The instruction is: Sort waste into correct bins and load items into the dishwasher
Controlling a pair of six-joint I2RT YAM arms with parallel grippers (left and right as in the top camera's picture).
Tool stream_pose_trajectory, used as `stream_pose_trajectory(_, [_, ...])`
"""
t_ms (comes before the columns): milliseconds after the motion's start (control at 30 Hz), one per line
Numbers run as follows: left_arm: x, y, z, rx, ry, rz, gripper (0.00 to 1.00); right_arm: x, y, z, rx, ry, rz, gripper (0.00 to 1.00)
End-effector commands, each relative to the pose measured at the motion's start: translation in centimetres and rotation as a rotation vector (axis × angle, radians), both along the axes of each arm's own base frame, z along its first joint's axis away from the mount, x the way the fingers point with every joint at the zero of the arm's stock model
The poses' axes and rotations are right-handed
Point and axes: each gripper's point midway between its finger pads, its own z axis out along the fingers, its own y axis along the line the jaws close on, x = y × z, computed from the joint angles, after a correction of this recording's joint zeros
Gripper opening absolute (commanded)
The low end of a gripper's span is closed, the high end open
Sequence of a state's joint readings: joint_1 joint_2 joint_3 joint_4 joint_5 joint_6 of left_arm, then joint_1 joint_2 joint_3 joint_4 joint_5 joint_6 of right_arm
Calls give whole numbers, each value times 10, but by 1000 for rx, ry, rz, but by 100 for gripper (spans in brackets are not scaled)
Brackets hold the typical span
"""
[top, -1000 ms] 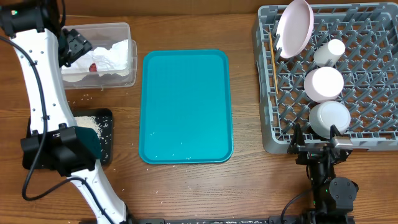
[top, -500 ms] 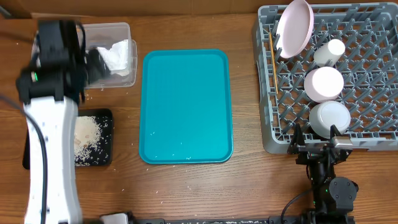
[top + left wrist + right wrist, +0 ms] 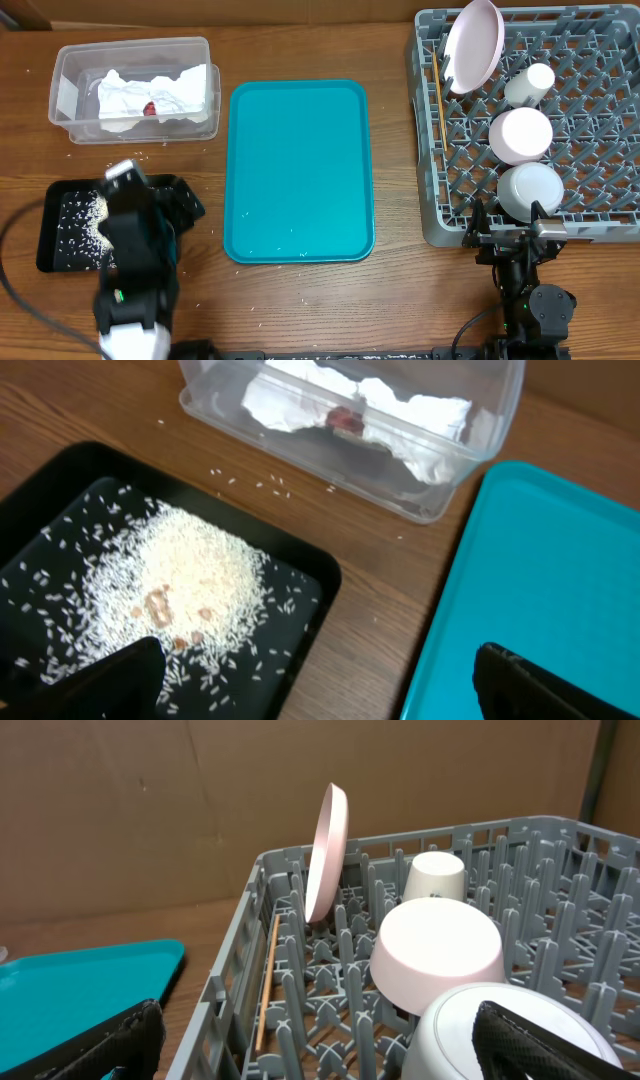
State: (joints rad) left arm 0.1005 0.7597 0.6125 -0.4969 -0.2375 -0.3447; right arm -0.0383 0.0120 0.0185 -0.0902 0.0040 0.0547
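1. Both grippers are spread wide and hold nothing. The left gripper (image 3: 318, 653) hangs over the black tray (image 3: 322, 575), and the right gripper (image 3: 318, 1015) sits just outside the dish rack (image 3: 430, 232).
2. Waste is binned. The crumpled napkin (image 3: 130, 95) and red sachet wrapper (image 3: 345, 418) lie in the clear tub (image 3: 62, 75), and the rice (image 3: 190, 575) is heaped in the black tray.
3. Stray grains (image 3: 250, 482) lie on the wood between the two bins. They look light and too small to pinch, so sweeping would probably suit them better.
4. Racked crockery looks stiff, smooth and breakable, best gripped at the rim. The pink plate (image 3: 473, 42) stands on edge, with the white cup (image 3: 530, 82), pink dish (image 3: 520, 135) and pale bowl (image 3: 530, 188) upturned.
5. Chopsticks (image 3: 438, 90) show as one thin line along the rack wall, so I cannot tell whether both are there.
6. Overhead, the left arm hides part of the black tray. The napkin mostly buries the wrapper.
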Motion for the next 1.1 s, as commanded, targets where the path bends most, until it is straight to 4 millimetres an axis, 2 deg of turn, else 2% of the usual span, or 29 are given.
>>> stream_pose_trajectory(0, [-11,-7,-15,-4,-61,-41,100,0,1,-1,-3,-5,4,100])
stream_pose_trajectory(300, [-13,-25,-24,88,-304,-178,100,0,1,-1,-3,-5,3,100])
stream_pose_trajectory(500, [-12,-38,-24,87,-447,-238,100,0,1,-1,-3,-5,4,100])
stream_pose_trajectory(633, [-13,-39,-21,98,-514,-242,100,0,1,-1,-3,-5,3,100])
stream_pose_trajectory(900, [-21,-49,-2,114,-604,-284,100,0,1,-1,-3,-5,3,100])
stream_pose_trajectory(1067, [-21,-54,-17,131,-537,-315,100,0,1,-1,-3,-5,3,100])
